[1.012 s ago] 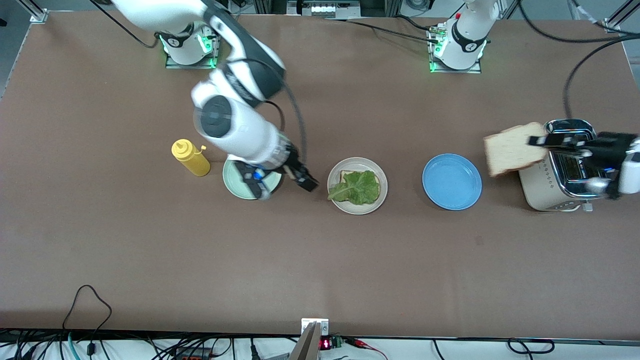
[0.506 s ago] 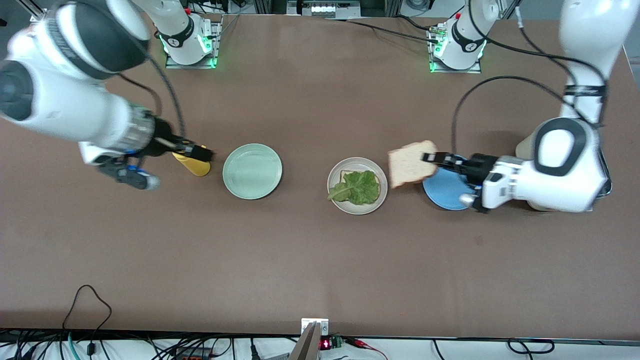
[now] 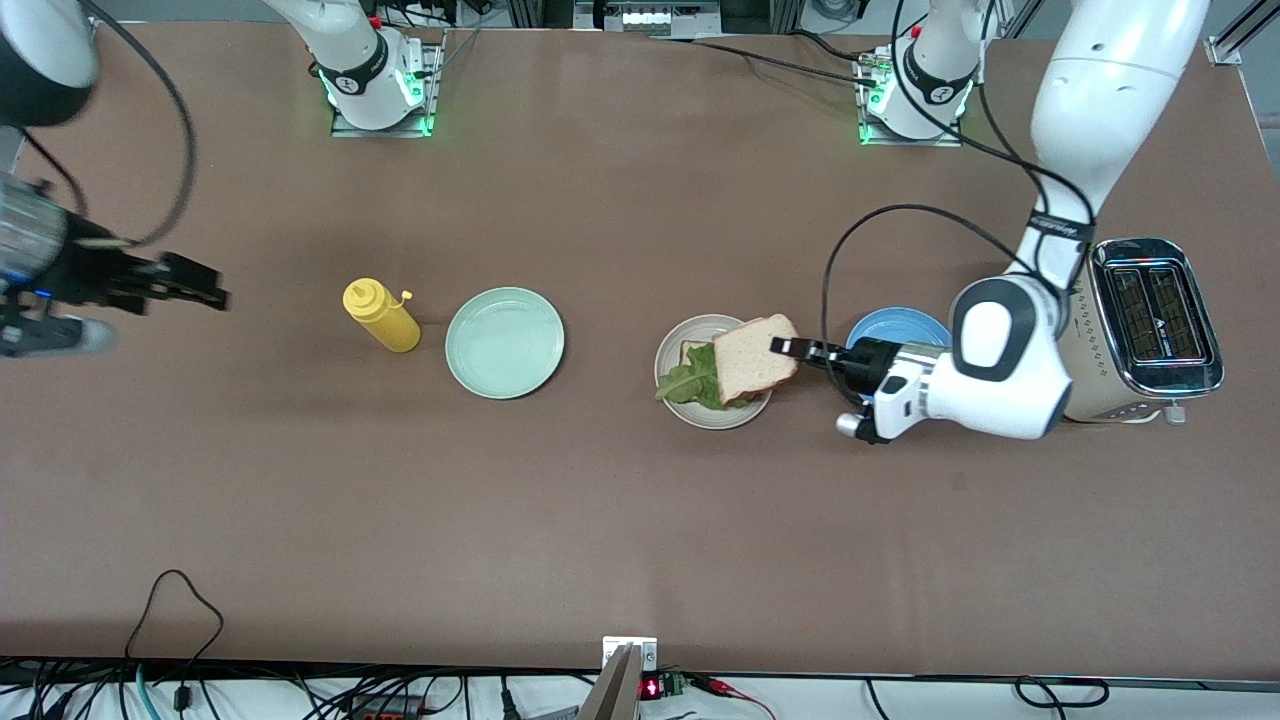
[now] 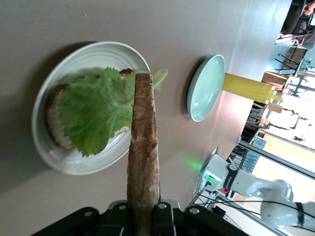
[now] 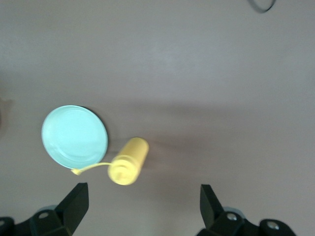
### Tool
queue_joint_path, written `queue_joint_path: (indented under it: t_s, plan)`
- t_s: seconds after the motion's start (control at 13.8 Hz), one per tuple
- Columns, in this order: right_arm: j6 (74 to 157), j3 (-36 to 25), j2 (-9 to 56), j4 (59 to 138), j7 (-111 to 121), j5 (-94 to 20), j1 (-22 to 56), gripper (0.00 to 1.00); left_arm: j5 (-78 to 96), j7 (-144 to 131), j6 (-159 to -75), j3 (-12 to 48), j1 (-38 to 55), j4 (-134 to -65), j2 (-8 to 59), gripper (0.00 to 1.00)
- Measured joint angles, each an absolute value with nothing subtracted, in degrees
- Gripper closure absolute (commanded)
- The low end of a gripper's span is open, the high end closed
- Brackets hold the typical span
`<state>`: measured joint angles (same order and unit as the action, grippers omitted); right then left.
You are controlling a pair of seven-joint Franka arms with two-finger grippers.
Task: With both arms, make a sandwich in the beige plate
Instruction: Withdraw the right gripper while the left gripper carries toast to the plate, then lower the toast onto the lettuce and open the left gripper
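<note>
**Inspector A:** What is recorded at the right arm's end of the table?

**Inspector B:** The right gripper [image 3: 195,285] is seen in the air over bare table [image 3: 640,520] there, fingers [image 5: 74,201] spread wide, nothing held. A yellow squeeze bottle [image 3: 382,316] is noted upright, with a mint-green plate [image 3: 505,343] just beside it, toward the middle.

**Inspector A:** And the middle of the table?

**Inspector B:** The beige plate [image 3: 680,400] is found there. A lower bread slice [image 3: 690,352] lies on it, largely covered by a lettuce leaf [image 3: 690,383]. A second bread slice [image 3: 755,360] is held tilted over the leaf, on the side toward the left arm's end.

**Inspector A:** How is that slice held?

**Inspector B:** It is clamped at one edge by the left gripper [image 3: 800,350], which is over the plate's rim. In the left wrist view the crust [image 4: 143,157] is seen edge-on between the closed fingers. Whether the slice touches the leaf cannot be determined.

**Inspector A:** What remains?

**Inspector B:** A blue plate [image 3: 890,325], partly hidden under the left arm, and a toaster [image 3: 1150,320] at the left arm's end.
</note>
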<state>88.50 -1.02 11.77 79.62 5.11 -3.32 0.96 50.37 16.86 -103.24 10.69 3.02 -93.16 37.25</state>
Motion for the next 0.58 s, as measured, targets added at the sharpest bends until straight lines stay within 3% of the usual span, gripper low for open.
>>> queue_joint_path:
  t_s: [0.22, 0.58]
  plan:
    - [88.31, -4.63, 10.03, 80.50, 12.12, -1.86, 0.80, 0.00, 54.28, 17.25, -104.60, 10.69, 5.55, -93.14, 39.22, 0.98]
    - [87.84, -3.82, 10.91, 83.56, 12.29, -1.69, 1.87, 0.00, 54.51, 20.27, -104.68, 10.53, 6.03, -93.10, 40.78, 0.97]
